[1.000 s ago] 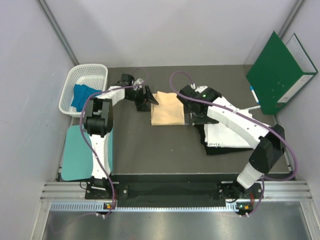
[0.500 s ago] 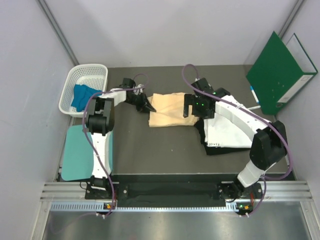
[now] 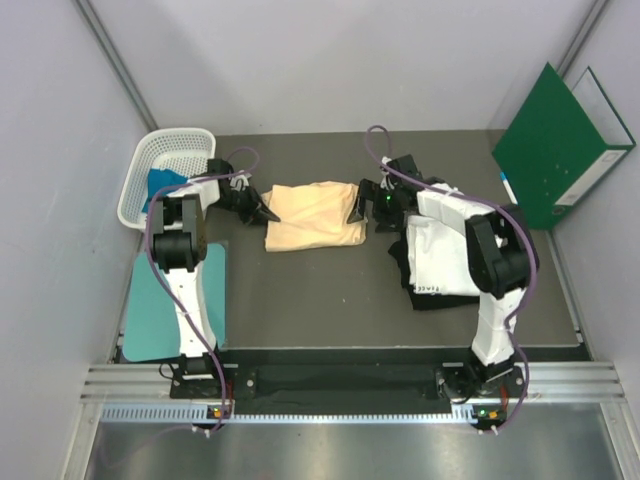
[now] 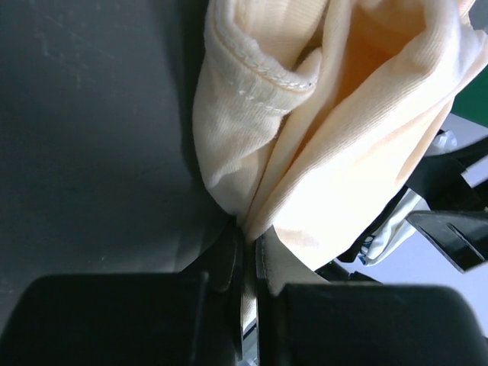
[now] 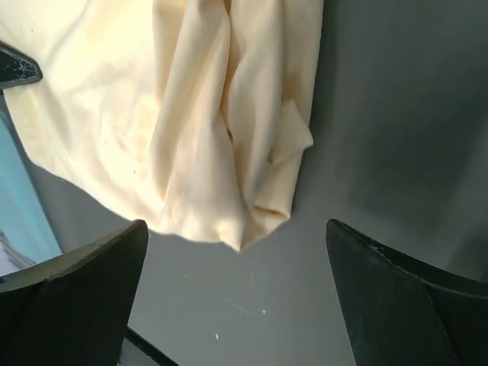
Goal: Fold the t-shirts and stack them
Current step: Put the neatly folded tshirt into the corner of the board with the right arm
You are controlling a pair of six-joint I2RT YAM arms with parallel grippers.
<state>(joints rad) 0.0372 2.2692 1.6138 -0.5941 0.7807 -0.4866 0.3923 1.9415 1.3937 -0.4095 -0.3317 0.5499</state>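
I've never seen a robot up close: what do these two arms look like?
The left arm and right arm have white shells and chunky black joints. A purple cable loops along each. Each ends in a black two-fingered tool: left tool, right tool, the right one with a green light beside it.

The dark grey table (image 3: 320,290) carries a rumpled, partly folded peach-yellow t-shirt (image 3: 312,215) in its far middle. To the right, just beside it, a white t-shirt (image 3: 445,255) is spread flat over a dark t-shirt (image 3: 432,301) whose edges show along its left and near sides. At the far left corner stands a white mesh basket (image 3: 133,190) holding a blue t-shirt (image 3: 157,186), and a flat teal sheet (image 3: 150,305) lies along the near left edge, overhanging it.
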